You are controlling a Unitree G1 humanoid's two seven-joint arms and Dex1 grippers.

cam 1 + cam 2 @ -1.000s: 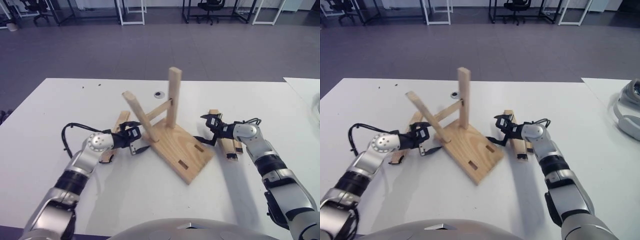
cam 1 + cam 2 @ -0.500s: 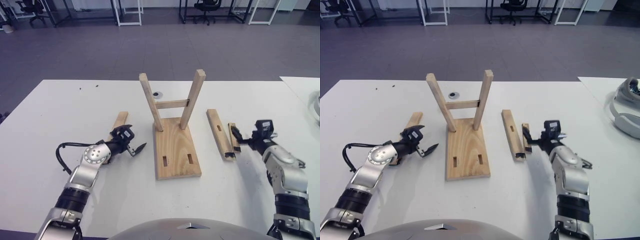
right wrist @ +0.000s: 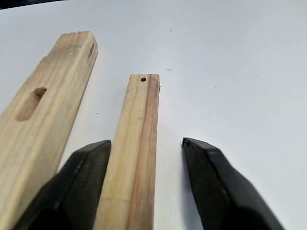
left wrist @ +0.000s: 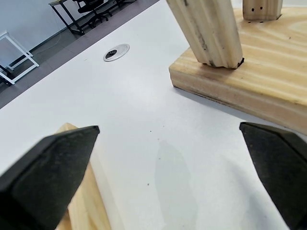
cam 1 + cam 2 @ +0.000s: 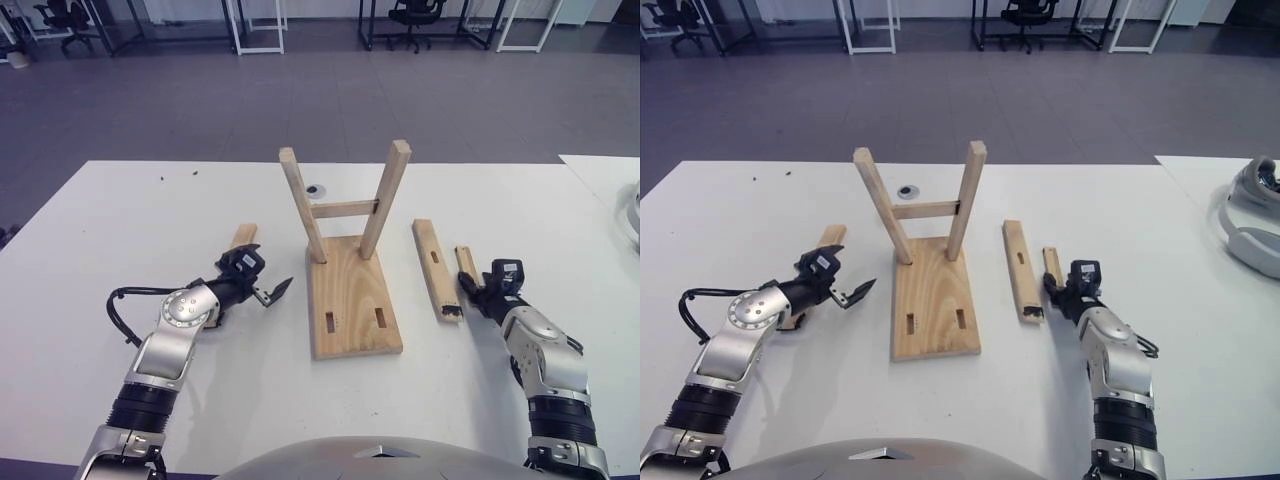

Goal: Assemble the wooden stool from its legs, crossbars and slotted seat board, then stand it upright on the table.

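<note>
The slotted seat board [image 5: 355, 300] lies flat on the white table, two empty slots near its front. Two legs [image 5: 300, 205] [image 5: 385, 200] stand in its far slots, joined by a crossbar [image 5: 345, 209]. To its right lie a loose leg [image 5: 433, 268] with a mortise and a thin crossbar [image 5: 466, 265]. My right gripper [image 5: 470, 292] is closing, and its fingers [image 3: 81, 182] straddle the near end of that thin crossbar [image 3: 139, 120]. Left of the board my left gripper [image 5: 268, 290] hangs open, holding nothing, beside another loose leg [image 5: 240, 240].
A round grommet [image 5: 319, 188] sits in the table behind the stool. A white headset [image 5: 1255, 215] rests on the neighbouring table at the far right. Bare tabletop lies in front of the board and on the left side.
The tilted, turned stool part now lies flat and square. Both grippers have drawn away from it. The right gripper has since moved in over the thin crossbar's near end.
</note>
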